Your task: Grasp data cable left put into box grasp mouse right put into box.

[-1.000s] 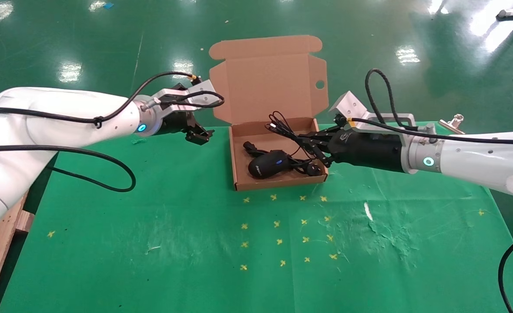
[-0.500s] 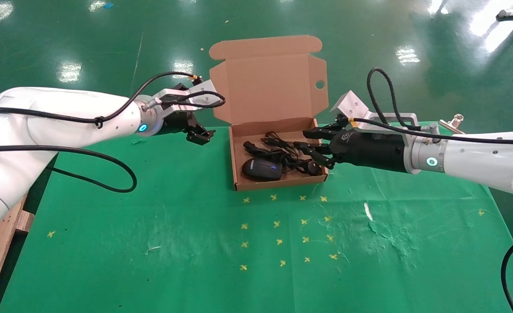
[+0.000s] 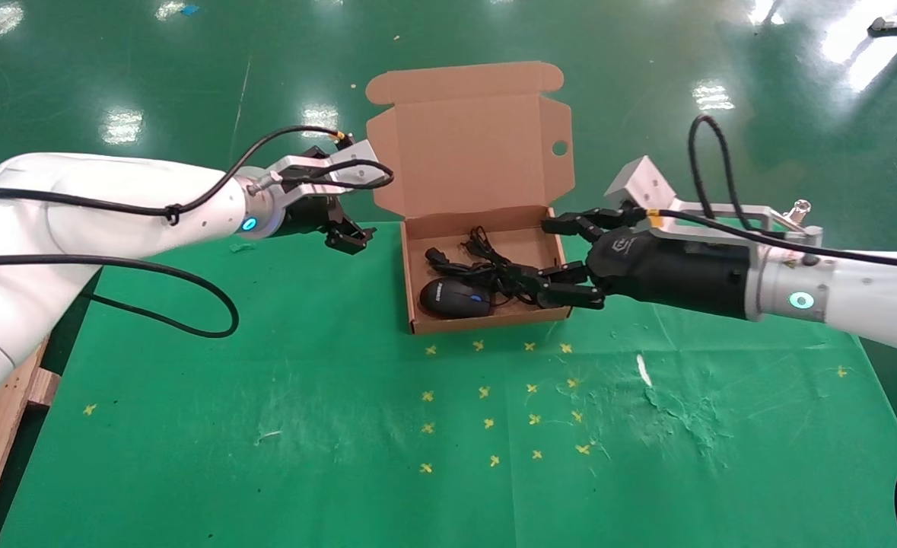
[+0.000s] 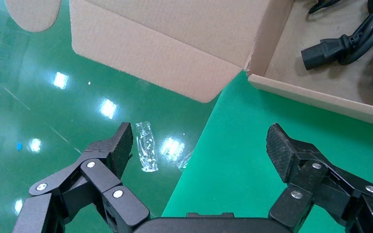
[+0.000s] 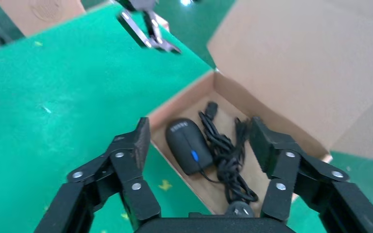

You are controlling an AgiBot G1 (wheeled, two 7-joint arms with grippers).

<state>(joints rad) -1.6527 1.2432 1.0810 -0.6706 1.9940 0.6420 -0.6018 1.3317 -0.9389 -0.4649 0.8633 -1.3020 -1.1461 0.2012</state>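
Now the mouse and the cable both lie inside the box at the far edge of the bench. The right pincer is released beside it, empty. The left pincer hangs released, well apart. The mouse's print cannot be read.
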